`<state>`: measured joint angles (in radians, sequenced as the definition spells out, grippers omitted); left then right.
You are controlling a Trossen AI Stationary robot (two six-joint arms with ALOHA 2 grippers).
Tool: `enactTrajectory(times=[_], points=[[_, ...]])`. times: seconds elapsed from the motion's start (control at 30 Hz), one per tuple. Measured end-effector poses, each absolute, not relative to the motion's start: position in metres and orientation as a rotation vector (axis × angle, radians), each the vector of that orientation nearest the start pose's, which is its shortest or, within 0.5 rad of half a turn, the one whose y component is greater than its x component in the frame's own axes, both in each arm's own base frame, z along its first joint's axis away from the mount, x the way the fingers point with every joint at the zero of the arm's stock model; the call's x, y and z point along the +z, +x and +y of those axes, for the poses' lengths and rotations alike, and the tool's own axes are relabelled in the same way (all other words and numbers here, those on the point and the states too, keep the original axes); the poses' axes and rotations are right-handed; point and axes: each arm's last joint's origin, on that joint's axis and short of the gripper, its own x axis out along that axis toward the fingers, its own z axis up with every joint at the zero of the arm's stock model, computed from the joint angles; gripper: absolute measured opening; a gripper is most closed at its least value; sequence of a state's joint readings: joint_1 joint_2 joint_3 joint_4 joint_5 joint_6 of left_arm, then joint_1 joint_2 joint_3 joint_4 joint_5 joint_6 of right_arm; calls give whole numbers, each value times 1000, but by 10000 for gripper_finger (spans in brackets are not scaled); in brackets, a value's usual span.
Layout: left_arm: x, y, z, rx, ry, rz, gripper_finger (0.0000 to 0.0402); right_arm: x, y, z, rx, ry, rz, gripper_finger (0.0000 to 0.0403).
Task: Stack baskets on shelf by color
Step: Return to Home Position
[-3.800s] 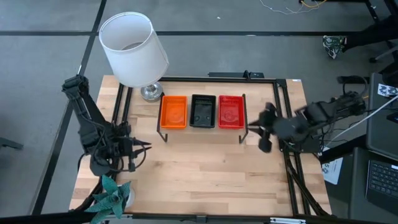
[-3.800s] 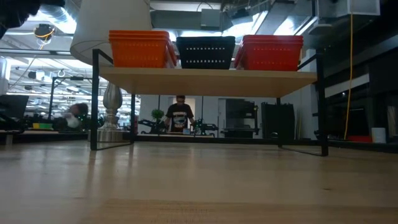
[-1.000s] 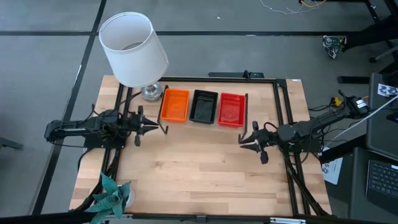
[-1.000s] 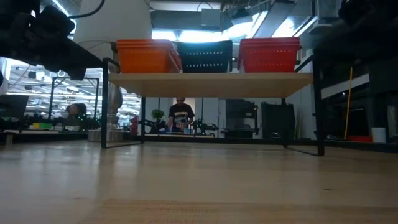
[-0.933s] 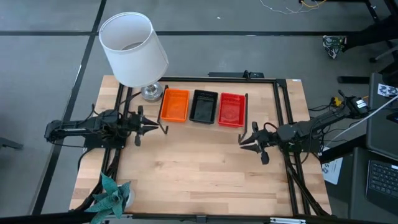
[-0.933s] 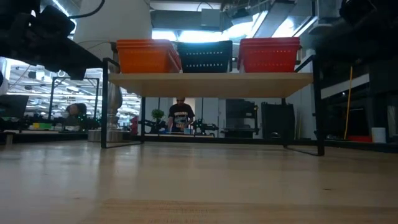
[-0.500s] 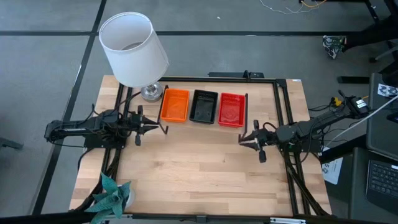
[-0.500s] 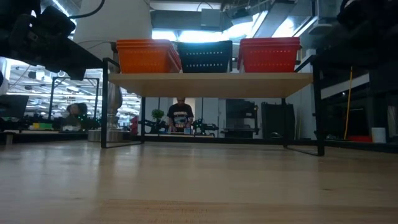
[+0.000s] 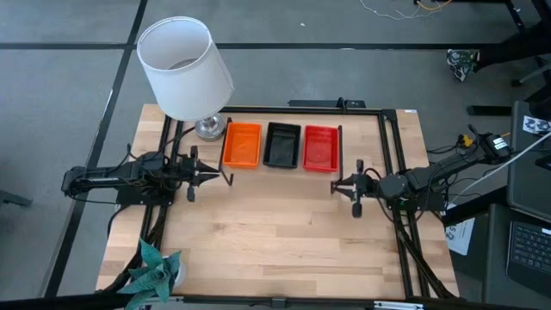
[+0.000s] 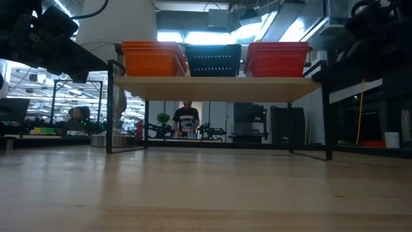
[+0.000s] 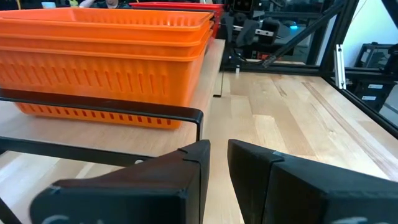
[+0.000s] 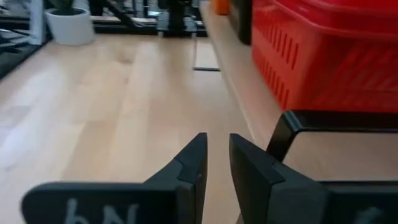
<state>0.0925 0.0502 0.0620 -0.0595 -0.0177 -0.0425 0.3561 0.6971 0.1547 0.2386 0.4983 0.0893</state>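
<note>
Shelf (image 10: pixel 215 89) carries three stacks side by side: orange baskets (image 9: pixel 242 145) at left end, black baskets (image 9: pixel 282 145) in middle, red baskets (image 9: pixel 320 147) at right end. Count per stack hard to tell. Left gripper (image 11: pixel 216 144) near orange end, right gripper (image 12: pixel 217 138) near red end. Both pinched nearly together, gripping nothing.

White characters (image 12: pixel 81 213) stand on the body of the right gripper (image 12: pixel 214 146), cut by the picture's edge; they look like "hN", though this is uncertain. Faint marks on the left gripper (image 11: pixel 217 147) cannot be read.
</note>
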Motion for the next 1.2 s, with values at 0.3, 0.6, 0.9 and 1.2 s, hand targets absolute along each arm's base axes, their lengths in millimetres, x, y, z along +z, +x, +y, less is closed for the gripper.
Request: enactTrajectory(times=[0.3,0.6,0.9,1.2], points=[[175,97,9,111,-44,45,50,182,145,36,-263,-118,299,72],[175,97,9,111,-44,46,50,178,143,37,-223,-58,377,72],[175,97,9,111,-44,46,50,158,139,40,-59,-5,371,72],[175,97,9,111,-44,46,50,141,123,39,52,-43,250,72]])
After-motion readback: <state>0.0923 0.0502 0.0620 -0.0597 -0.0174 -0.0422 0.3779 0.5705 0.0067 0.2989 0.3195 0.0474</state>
